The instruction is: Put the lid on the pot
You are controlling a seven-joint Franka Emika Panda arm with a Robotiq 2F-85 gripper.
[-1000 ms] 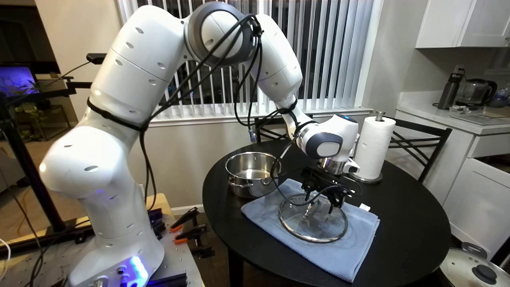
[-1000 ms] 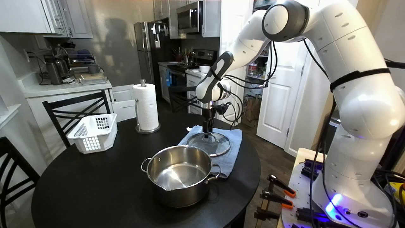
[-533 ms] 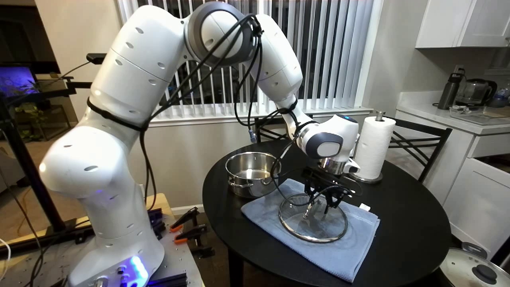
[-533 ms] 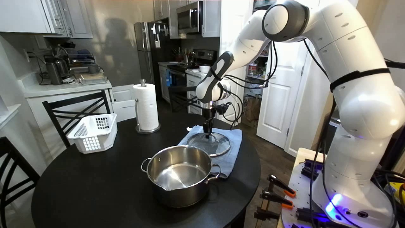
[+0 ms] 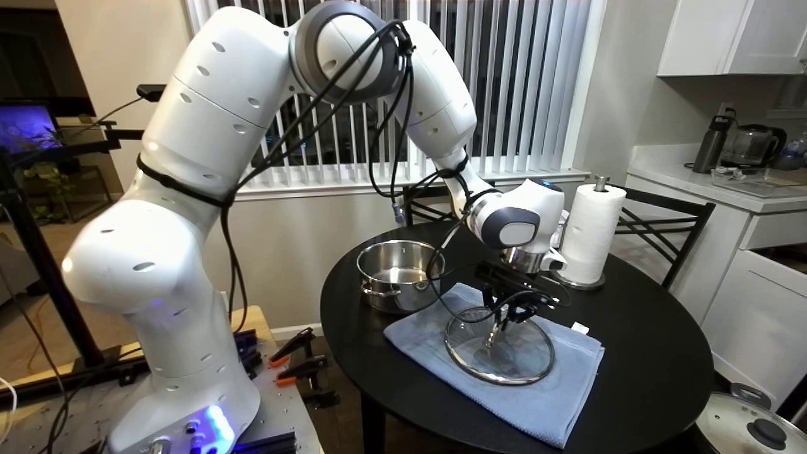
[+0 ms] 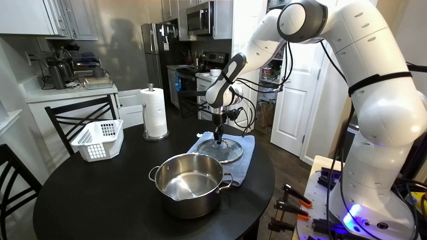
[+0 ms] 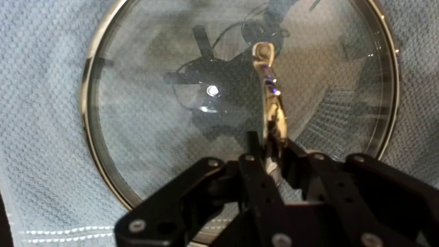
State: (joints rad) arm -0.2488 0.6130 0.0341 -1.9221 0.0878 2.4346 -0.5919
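The clear glass lid (image 5: pixel 507 362) with its metal rim lies flat on a folded blue towel (image 5: pixel 542 413). A curved metal handle (image 7: pixel 267 77) arches over its middle in the wrist view. My gripper (image 7: pixel 272 145) points down over the lid, shut on this handle, one dark finger on either side. The fingertips' contact is partly dark in the wrist view. In both exterior views the gripper (image 6: pixel 218 139) stands right above the lid's centre. The shiny steel pot (image 6: pixel 190 206), uncovered and with nothing inside, stands upright beside the towel on the black table.
A paper towel roll (image 6: pixel 155 113) on a holder stands farther along the round table (image 6: pixel 100 196). A white basket (image 6: pixel 100 141) sits at the table's edge. Cables (image 5: pixel 441 252) hang by the wrist, close to the pot's rim. Black chairs (image 5: pixel 668 221) stand around.
The fingers have come together from wide apart onto the lid's handle. The lid and towel have shifted slightly, and the wrist has moved a little. The pot has stayed put.
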